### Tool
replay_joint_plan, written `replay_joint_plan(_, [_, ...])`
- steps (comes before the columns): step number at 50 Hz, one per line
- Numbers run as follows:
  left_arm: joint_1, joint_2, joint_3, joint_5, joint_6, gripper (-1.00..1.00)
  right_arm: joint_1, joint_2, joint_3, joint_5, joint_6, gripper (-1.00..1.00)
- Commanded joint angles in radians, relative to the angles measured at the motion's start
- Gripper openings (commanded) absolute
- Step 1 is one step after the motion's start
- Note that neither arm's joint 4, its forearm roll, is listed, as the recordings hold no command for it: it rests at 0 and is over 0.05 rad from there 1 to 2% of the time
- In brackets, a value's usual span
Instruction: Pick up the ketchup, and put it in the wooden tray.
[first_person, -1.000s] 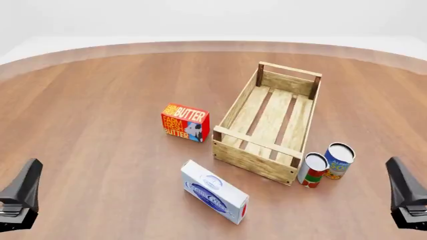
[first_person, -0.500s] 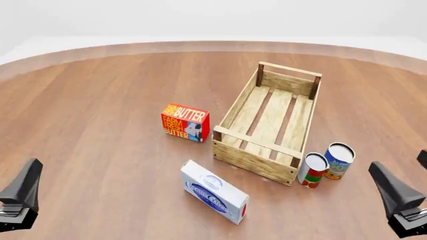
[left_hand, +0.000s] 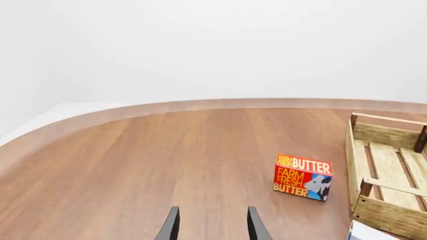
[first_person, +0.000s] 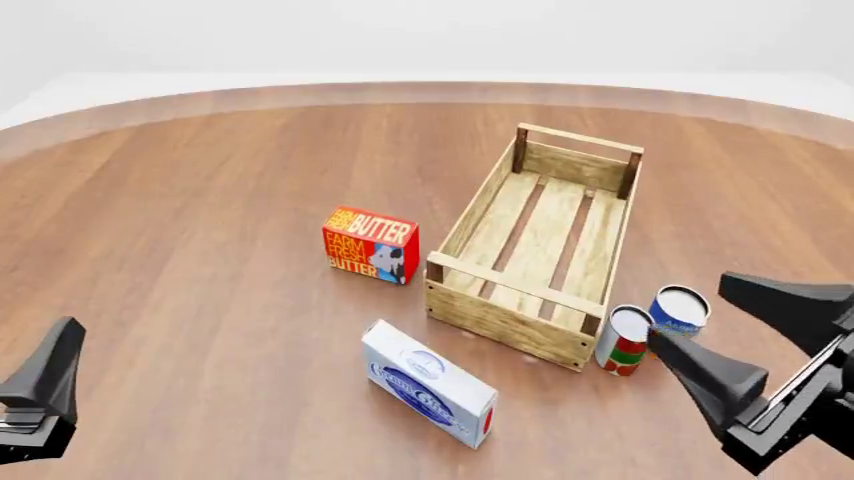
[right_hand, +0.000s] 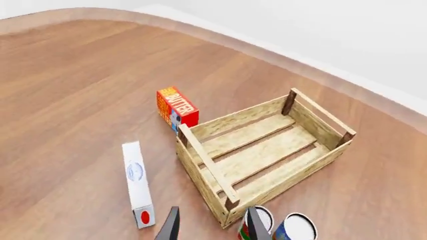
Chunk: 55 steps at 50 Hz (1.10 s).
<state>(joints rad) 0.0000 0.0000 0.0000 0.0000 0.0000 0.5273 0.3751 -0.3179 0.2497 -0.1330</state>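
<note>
Over the last half second the right hand (first_person: 687, 310) had swung in from the right edge of the front view. It hung tilted over the near right corner of the tabletop (first_person: 200, 220), its two dark fingers spread wide and holding nothing. The left hand (first_person: 40, 395) had not shifted from its place low at the left edge. In its own wrist view its fingers stood apart, also with nothing between them.

The step in hand looked like the opening reach, with the pick-up not yet begun. The ketchup itself could not be found in any of the three views, so neither its place nor its look could be told from here.

What stood nearest the right hand was a red-and-green can (first_person: 623, 342) with a white top. Just beside it was a blue can (first_person: 681, 305), and both were upright, close against the outside of the wooden tray (first_person: 514, 320) at its near right corner. Neither can was the bottle.

The tray lay bare inside, its slats showing. A red butter box (first_person: 370, 245) sat just off its left wall, and a white-and-blue carton (first_person: 430, 385) lay near its front.

The next move seemed to call for finding the bottle before any closing of the fingers. The risk, as I judged it, was that the spread right hand might settle on the red-and-green can by mistake.
</note>
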Motion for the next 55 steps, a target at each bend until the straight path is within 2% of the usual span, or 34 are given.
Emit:
replay_joint_plan(1, [0.0,0.0,0.0,0.0,0.0,1.0,0.137,0.178,-0.042,-0.087,-0.01,1.0])
replay_joint_plan(8, [0.0,0.0,0.0,0.0,0.0,1.0,0.229,0.363,-0.092,-0.181,-0.014,1.0])
replay_joint_plan(10, [0.0,0.0,0.0,0.0,0.0,1.0,0.245,0.392,-0.115,-0.188,-0.002,1.0])
replay_joint_plan(13, [0.0,0.0,0.0,0.0,0.0,1.0,0.273,0.447,-0.148,-0.2,-0.026,1.0])
replay_joint_plan(21, [0.0,0.0,0.0,0.0,0.0,1.0,0.383,0.605,-0.246,-0.249,-0.035,1.0])
replay_joint_plan(33, [0.0,0.0,0.0,0.0,0.0,1.0,0.463,0.767,-0.329,-0.309,-0.021,1.0])
replay_joint_plan(42, [0.0,0.0,0.0,0.0,0.0,1.0,0.532,0.908,-0.387,-0.366,0.011,1.0])
replay_joint_plan(55, [0.0,0.0,0.0,0.0,0.0,1.0,0.597,1.017,-0.457,-0.404,0.02,1.0])
